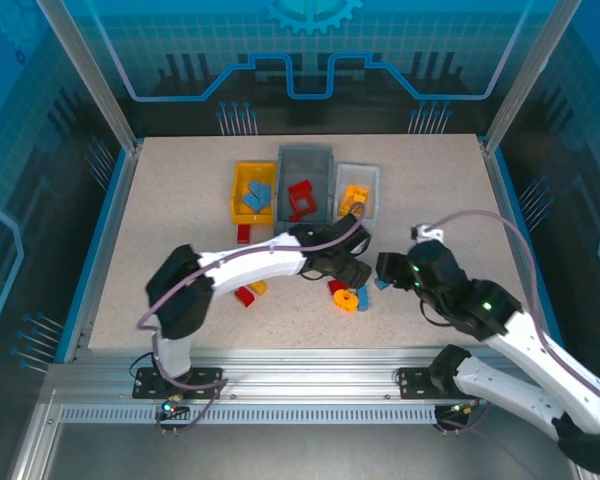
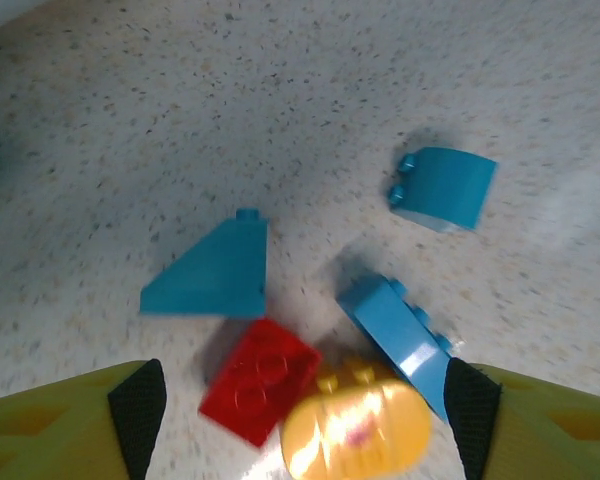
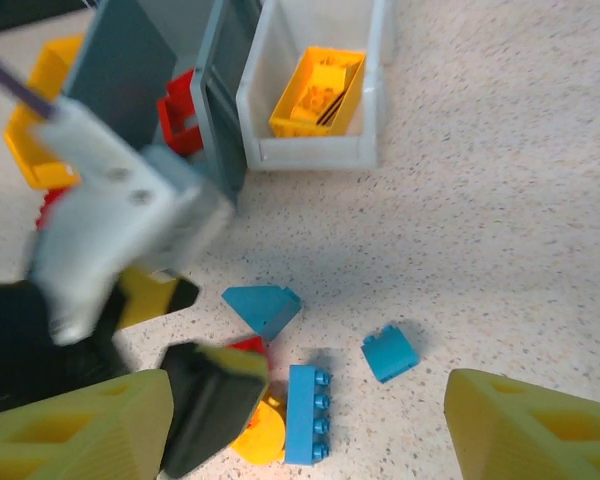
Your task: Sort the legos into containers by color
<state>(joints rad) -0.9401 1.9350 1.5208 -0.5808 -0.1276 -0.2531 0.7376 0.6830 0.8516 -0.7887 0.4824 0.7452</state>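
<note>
The left tool (image 2: 305,412) was wide open and empty. A red lego (image 2: 258,382), a yellow lego (image 2: 355,437) and a blue lego (image 2: 400,338) lay on the table (image 2: 280,90) between its fingers. The right tool (image 3: 310,405) was wide open too, holding nothing.

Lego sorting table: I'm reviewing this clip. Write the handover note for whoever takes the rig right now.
Left gripper: open, empty, over a loose cluster. Right gripper: open, empty, facing it.
Done: blue bricks in the small yellow plastic bin, red bricks in the deeper grey bin, yellow-orange pieces in the white translucent bin.
Left: blue wedge, blue curved brick, long blue brick, red square brick, rounded yellow brick; also red and orange pieces near the left arm.
</note>
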